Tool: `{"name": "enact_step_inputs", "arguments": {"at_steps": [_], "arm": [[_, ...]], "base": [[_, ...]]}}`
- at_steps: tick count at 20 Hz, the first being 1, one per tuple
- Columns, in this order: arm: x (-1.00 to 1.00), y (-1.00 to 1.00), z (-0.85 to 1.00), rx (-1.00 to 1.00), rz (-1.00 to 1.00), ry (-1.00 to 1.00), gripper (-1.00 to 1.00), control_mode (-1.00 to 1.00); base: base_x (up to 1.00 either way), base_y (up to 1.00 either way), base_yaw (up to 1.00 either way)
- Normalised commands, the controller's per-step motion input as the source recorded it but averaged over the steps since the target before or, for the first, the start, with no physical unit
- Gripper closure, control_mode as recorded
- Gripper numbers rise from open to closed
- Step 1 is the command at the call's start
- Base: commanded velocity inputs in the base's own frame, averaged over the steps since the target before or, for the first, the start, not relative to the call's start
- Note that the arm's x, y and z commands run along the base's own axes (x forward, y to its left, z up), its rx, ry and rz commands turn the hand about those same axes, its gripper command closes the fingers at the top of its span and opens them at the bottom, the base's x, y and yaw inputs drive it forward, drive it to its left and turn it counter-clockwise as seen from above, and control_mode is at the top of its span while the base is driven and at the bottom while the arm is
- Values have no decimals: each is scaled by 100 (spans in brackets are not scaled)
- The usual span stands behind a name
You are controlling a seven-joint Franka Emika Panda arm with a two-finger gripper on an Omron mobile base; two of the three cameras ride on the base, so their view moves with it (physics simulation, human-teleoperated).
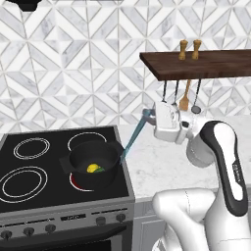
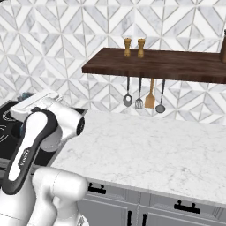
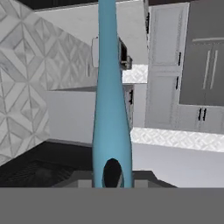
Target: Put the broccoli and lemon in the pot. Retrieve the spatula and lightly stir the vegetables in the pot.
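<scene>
The black pot (image 1: 99,180) stands on the stove's front right burner. Inside it lie the yellow lemon (image 1: 91,168) and, right beside it, the dark-green broccoli (image 1: 100,170). My gripper (image 1: 151,116) hangs up and to the right of the pot, shut on the top of the teal spatula (image 1: 133,138). The spatula slants down and left, and its lower end reaches the pot's right rim. I cannot tell whether it touches the rim. In the hand view the spatula (image 3: 109,109) runs straight up the middle, with the hole of its handle at the bottom.
The black stove (image 1: 29,193) is at the left and the marble counter (image 1: 157,162) at the right. A dark wooden shelf (image 1: 206,63) over the counter carries two shakers (image 1: 189,49). A tan wooden spatula (image 1: 185,100) and grey metal ladles (image 2: 127,99) hang below it.
</scene>
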Motion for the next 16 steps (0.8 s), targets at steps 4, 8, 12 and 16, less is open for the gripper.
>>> {"name": "enact_step_inputs", "arguments": {"at_steps": [4, 8, 12, 16], "arm": [[12, 23, 0, -8, 0, 11, 100, -100], [16, 10, -1, -2, 0, 17, 100, -100], [5, 0, 0, 0, 0, 13, 100, -100], [7, 3, 0, 0, 0, 15, 100, -100]], "base": [[0, 0, 0], [0, 0, 0], [0, 0, 0], [0, 0, 0]]}}
